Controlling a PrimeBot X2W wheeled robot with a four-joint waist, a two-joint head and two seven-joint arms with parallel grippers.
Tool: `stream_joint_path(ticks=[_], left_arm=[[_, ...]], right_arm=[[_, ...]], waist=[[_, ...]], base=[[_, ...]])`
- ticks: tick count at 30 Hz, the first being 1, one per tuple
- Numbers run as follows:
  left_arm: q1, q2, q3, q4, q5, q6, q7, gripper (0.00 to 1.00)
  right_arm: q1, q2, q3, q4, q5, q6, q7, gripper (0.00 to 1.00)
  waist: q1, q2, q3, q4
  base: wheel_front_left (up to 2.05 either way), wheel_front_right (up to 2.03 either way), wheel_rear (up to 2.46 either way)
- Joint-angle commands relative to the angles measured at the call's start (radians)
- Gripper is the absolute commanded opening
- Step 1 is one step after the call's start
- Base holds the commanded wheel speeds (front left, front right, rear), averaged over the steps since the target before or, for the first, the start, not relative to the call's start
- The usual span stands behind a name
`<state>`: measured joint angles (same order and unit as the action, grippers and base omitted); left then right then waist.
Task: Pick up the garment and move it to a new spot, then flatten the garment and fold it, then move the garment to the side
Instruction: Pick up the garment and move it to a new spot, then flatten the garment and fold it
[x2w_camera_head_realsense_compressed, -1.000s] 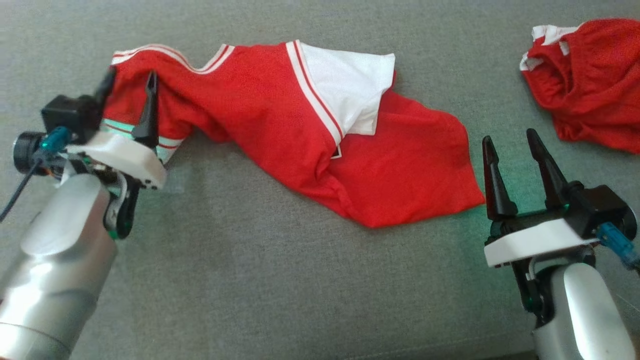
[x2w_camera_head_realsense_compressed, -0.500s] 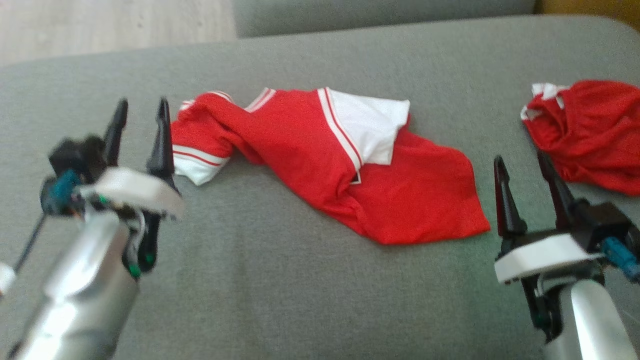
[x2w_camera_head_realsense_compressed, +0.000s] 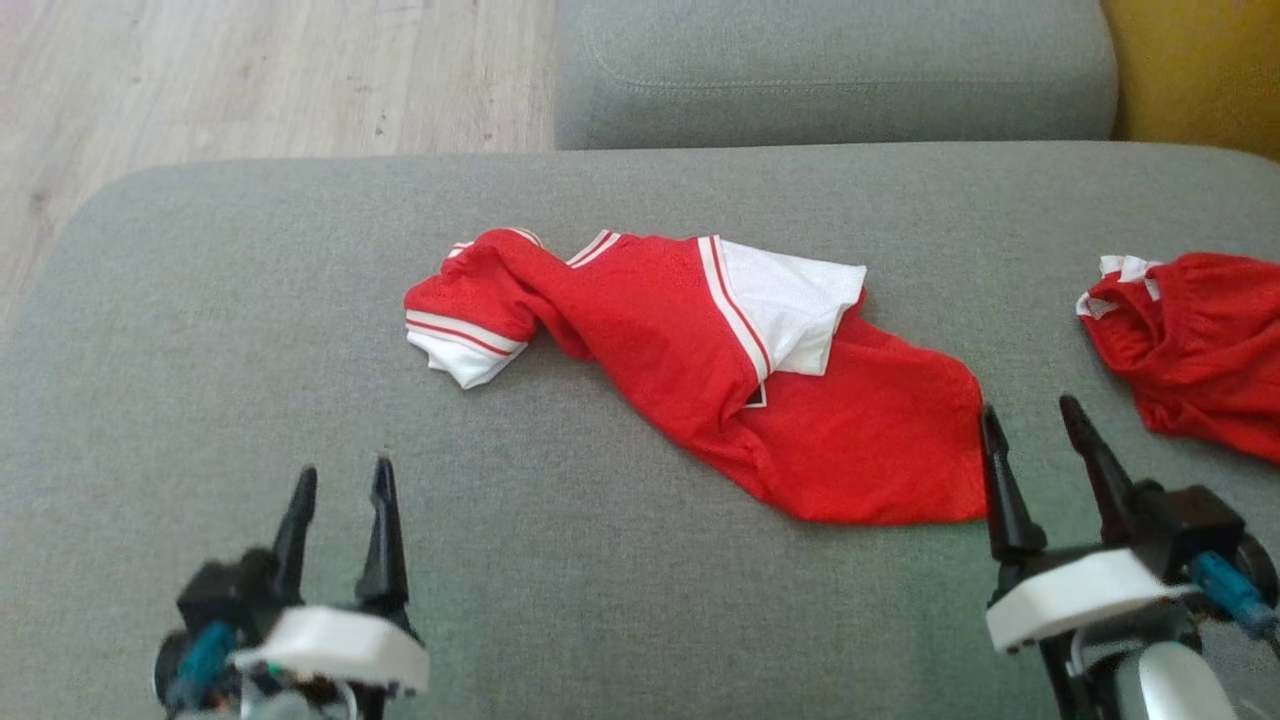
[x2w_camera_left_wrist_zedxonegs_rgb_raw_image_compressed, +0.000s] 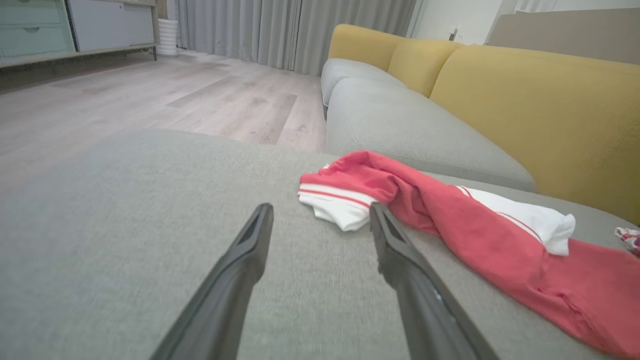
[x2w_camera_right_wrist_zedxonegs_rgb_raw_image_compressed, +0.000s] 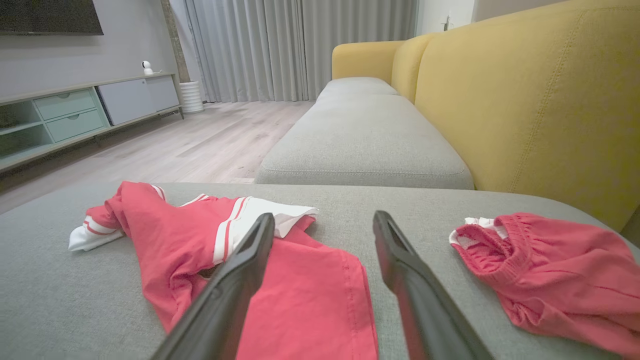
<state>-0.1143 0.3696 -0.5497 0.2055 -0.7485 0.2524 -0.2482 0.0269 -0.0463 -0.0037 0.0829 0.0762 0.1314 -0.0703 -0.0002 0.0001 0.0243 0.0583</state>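
Two empty grippers, jaws wide. The garment (x2w_camera_head_realsense_compressed: 690, 350) lies on the grey cushion (x2w_camera_head_realsense_compressed: 200, 300), long axis slanting from far-left sleeve (x2w_camera_head_realsense_compressed: 465, 345) to near-right hem (x2w_camera_head_realsense_compressed: 900, 505); right gripper (x2w_camera_head_realsense_compressed: 1028, 410) stands just beside that hem, left gripper (x2w_camera_head_realsense_compressed: 343, 472) well apart from the sleeve.

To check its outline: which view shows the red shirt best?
Head view: the red shirt lies nearly whole, seen from above. Left wrist view crops its hem; in the right wrist view the left finger covers part.
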Motion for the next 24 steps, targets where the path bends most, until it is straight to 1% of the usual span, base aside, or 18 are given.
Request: stream_joint_path(ticks=[1, 4, 9, 21, 24], left_arm=[[-0.024, 0.022, 0.048, -0.047, 0.007, 0.015, -0.012, 1.00], [0.031, 0.016, 0.052, -0.079, 0.023, 0.034, -0.013, 1.00], [0.083, 0.009, 0.041, -0.125, 0.044, 0.054, -0.013, 1.00], [0.098, 0.011, 0.048, -0.136, 0.043, 0.053, -0.013, 1.00], [0.091, 0.008, 0.045, -0.137, 0.046, 0.053, -0.013, 1.00]], right_arm=[[-0.010, -0.004, 0.028, -0.034, 0.009, -0.001, -0.002, 1.00], [0.009, -0.004, 0.033, -0.029, 0.019, -0.001, -0.008, 1.00], [0.030, -0.004, 0.039, -0.018, 0.026, -0.001, -0.009, 1.00], [0.026, -0.004, 0.041, -0.017, 0.016, -0.001, -0.003, 1.00], [0.007, -0.004, 0.044, -0.013, -0.012, -0.001, 0.009, 1.00]], waist=[[0.0002, -0.0001, -0.005, 0.002], [0.0002, -0.0001, -0.014, 0.005], [0.0002, -0.0001, -0.025, 0.012], [0.0002, -0.0001, -0.017, 0.014], [0.0002, -0.0001, -0.003, 0.022]], base=[[0.00, 0.00, 0.00], [0.00, 0.00, 0.00], [0.00, 0.00, 0.00], [0.00, 0.00, 0.00], [0.00, 0.00, 0.00]])
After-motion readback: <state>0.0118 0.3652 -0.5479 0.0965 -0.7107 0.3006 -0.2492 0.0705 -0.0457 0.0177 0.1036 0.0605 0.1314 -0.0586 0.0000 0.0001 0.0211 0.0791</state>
